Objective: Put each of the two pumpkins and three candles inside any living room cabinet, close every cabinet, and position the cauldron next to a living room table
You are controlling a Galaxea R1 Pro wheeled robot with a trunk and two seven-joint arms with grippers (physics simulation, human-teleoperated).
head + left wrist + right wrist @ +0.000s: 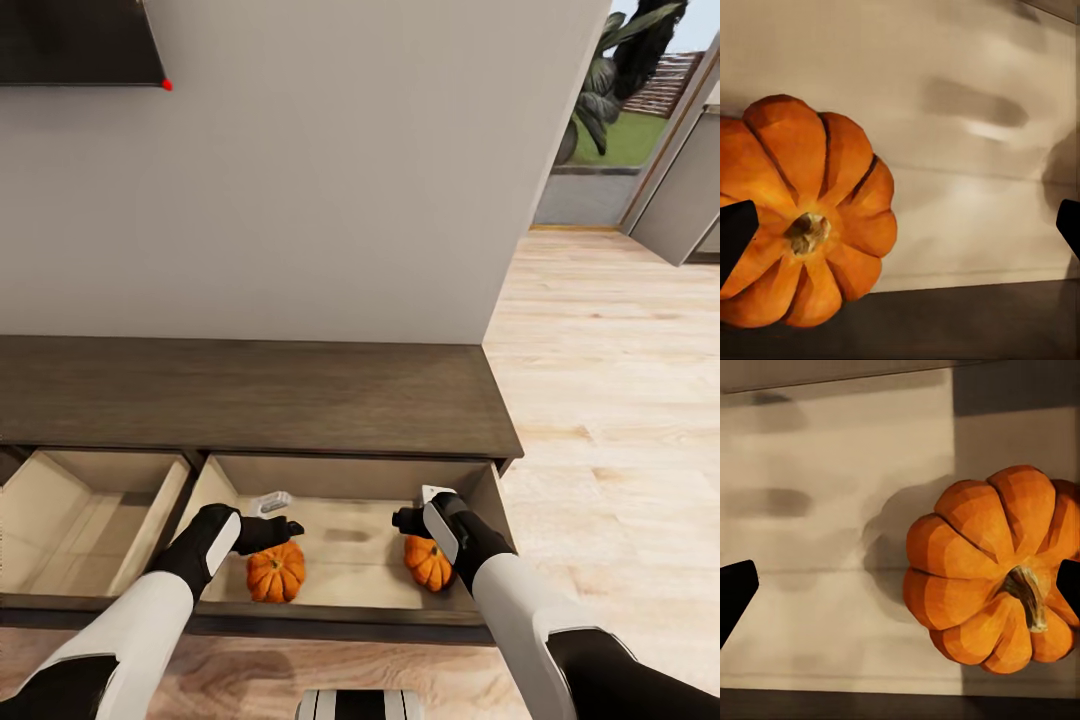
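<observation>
Both pumpkins are lying on the floor of the open drawer (350,480) of the cabinet (250,395); the left gripper (900,225), fingers spread and holding nothing, is hovering beside the left pumpkin (806,225); the right gripper (900,585), likewise spread, is hovering beside the right pumpkin (994,570).

Plain grey-white wall (300,170) at back; dark flat screen (80,40) w/ red dot, upper corner. Light wood plank floor (620,400) to one side, green plant (610,70) beyond.
</observation>
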